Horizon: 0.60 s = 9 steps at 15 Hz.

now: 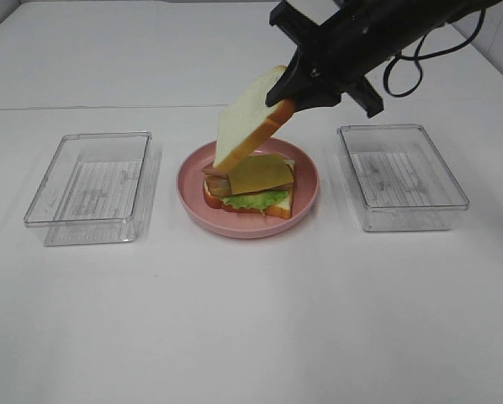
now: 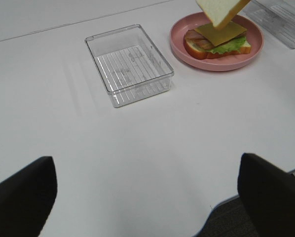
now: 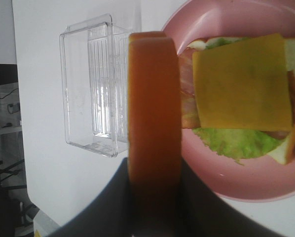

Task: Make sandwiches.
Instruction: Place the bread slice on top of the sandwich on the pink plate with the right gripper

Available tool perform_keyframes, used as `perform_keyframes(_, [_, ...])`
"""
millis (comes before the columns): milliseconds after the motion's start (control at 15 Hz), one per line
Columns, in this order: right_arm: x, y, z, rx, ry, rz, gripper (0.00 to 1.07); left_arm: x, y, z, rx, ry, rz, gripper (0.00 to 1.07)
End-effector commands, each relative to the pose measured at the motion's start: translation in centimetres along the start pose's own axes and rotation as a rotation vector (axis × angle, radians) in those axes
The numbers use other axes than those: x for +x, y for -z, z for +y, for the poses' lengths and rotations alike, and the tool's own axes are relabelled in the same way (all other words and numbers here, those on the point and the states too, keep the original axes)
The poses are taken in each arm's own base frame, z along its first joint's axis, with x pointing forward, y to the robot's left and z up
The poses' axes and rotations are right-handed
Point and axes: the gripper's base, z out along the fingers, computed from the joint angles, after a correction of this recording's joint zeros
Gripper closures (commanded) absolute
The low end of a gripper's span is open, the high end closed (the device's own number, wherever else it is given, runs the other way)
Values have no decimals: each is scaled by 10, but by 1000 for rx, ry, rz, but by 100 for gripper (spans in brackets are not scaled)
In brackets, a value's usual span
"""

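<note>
1. White with an orange-brown crust, the bread slice (image 1: 248, 118) we see hangs tilted in the air above the pink plate (image 1: 306, 200), one end clamped in the right gripper (image 1: 285, 103) and its lower corner just over the stack.
2. We see that gripper narrowed onto the slice: in the right wrist view the crust edge (image 3: 153, 113) stands between the two dark fingers (image 3: 197, 207), which press on its flat sides.
3. Below it, we find the unfinished sandwich (image 1: 250, 187) lying on the plate: a bottom slice of bread, ruffled green lettuce (image 1: 256, 200), brown bacon strips, and a yellow cheese square (image 1: 262, 172) on top, uncovered.
4. The plate sits on the white table (image 1: 251, 320), in the middle between two clear plastic boxes.
5. We see the left box (image 1: 92, 187) just beside the plate on one side and the right box (image 1: 400, 175) about as close on the other; both stand open-topped with nothing visible inside.
6. The left gripper (image 2: 147, 197) does not appear in the high view; in its own wrist view we see its two dark fingertips (image 2: 21, 197) spread wide apart over bare table, holding nothing and well away from the plate.
</note>
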Motion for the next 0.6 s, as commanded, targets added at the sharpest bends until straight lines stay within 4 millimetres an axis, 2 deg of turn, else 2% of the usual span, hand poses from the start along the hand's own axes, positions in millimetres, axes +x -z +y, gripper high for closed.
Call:
perform_keyframes(67, [1,-28,-8,-42,-57,28,107,1,2,-1,4,6,-30,13])
perform_keyframes(333, [-5,-57,-32,-37,-154,25,107,1,2,-1,4,6,-30,13])
perform_keyframes(467, [-7,-67,-39,-41,-195,15,107,1,2,-1,4,6,-30,13])
perform_keyframes(600, [-6,-68,-42,-12,-179,14,107,1,2,-1,4,6,-30,13])
